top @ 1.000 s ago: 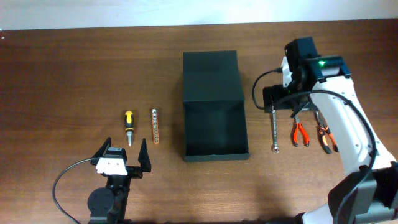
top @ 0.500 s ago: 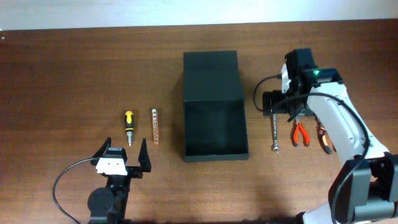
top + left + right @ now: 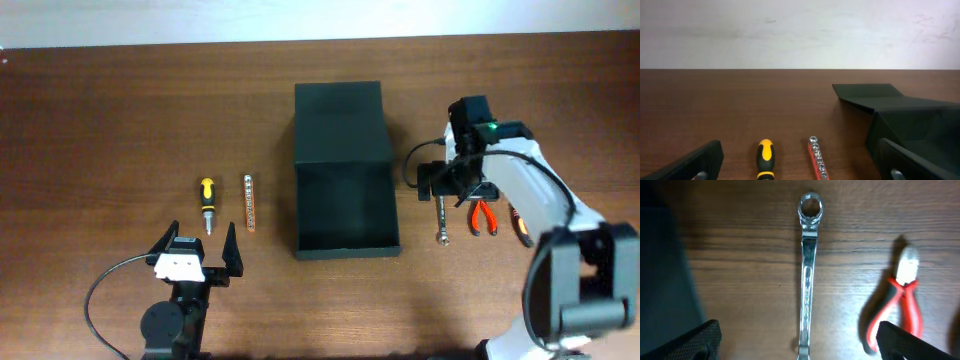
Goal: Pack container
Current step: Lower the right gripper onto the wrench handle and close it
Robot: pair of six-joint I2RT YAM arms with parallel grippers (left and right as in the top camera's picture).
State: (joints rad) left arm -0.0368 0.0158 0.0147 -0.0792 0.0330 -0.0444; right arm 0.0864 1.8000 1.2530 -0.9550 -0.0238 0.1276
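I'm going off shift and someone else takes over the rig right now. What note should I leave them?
Left gripper: open, empty, near the table's front edge, short of the screwdriver and socket rail.
Right gripper: open, empty, over the wrench; red pliers lie beside it.
Box: mid-table, lid open, nothing visible inside.
Done: nothing packed. Left: every tool goes in.

Matte black container [image 3: 340, 120]; brown wood-grain counter [image 3: 120, 110] — yellow-and-black screwdriver [image 3: 207, 195], shiny silver wrench [image 3: 807, 280], red-handled pliers [image 3: 901, 286], red strip [image 3: 817, 157] studded with silver.
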